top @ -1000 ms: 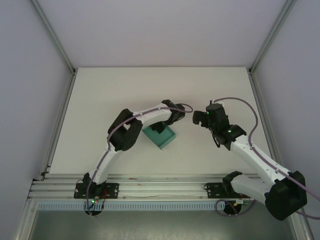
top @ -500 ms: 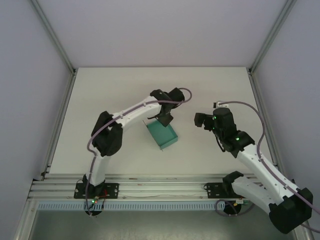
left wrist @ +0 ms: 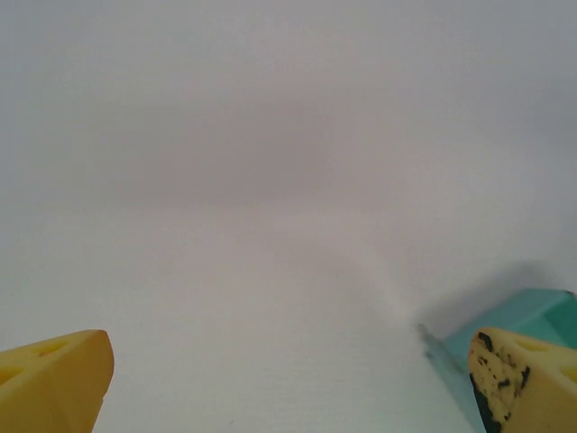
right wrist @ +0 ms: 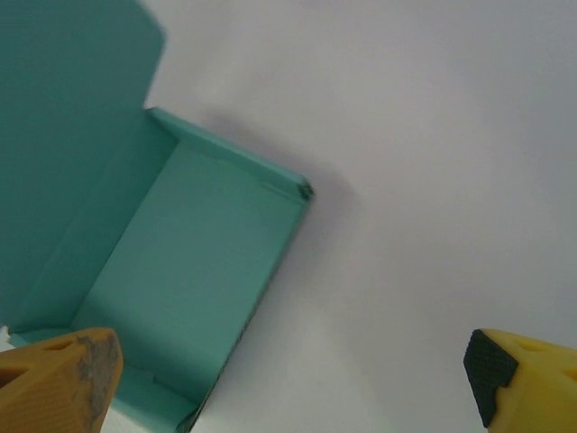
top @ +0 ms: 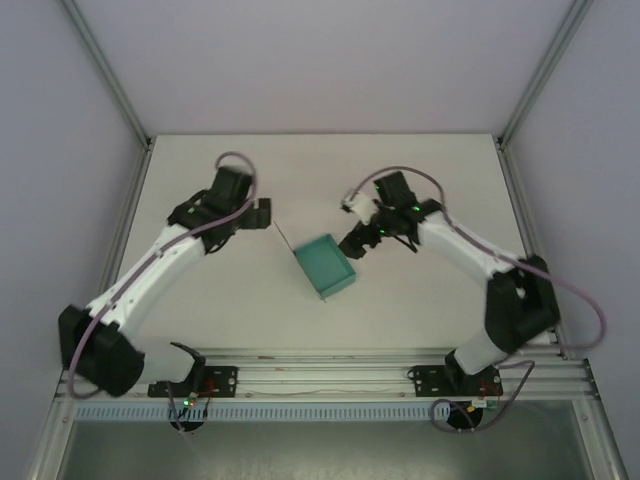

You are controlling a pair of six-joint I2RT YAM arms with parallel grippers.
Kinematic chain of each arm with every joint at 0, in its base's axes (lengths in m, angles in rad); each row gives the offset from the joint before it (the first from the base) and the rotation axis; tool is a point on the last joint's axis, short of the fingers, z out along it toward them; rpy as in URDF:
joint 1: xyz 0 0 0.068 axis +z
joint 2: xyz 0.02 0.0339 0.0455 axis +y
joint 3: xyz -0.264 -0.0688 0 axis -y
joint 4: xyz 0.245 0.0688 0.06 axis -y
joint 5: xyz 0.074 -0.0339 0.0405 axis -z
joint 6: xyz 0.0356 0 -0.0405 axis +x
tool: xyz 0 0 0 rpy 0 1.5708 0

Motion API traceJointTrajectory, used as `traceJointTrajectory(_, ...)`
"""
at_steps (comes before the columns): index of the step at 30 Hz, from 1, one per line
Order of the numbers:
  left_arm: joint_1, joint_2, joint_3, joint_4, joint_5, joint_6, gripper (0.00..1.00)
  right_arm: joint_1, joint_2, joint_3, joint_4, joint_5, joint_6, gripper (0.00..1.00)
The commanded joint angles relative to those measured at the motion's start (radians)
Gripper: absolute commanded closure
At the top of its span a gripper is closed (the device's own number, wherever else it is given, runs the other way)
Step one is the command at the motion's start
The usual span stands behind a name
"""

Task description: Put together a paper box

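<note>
White table (top: pixel 430 170), both jaws wide, empty.

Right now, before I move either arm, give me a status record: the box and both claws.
box: teal-green thin card box, walls folded up, top open, one flap raised
support: white table
left claw: open, empty, left of the box, apart from it
right claw: open, empty, at the box's far right corner
contact: none for the right claw
</note>
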Motion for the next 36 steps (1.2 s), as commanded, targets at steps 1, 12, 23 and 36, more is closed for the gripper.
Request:
traceJointTrajectory(1, 0.06, -0.116, -0.174, 0.098, 0.074, -0.142, 0.0, 0.07, 0.19, 0.218, -0.245, -0.043, -0.431, 0.03)
traceJointTrajectory(12, 0.124, -0.266, -0.398, 0.108, 0.075, -0.22, 0.0, 0.136, 0.648, 0.691, -0.453, 0.073, -0.545, 0.27)
traceJointTrajectory(23, 0.124, -0.264, -0.338, 0.118, 0.042, -0.226, 0.0, 0.144, 0.504, 0.426, -0.097, 0.268, -0.199, 0.94)
traceJointTrajectory(36, 0.125, -0.215, -0.262, 0.144, -0.024, -0.248, 0.0, 0.237, 0.155, -0.059, -0.024, 0.743, 1.213, 0.87)
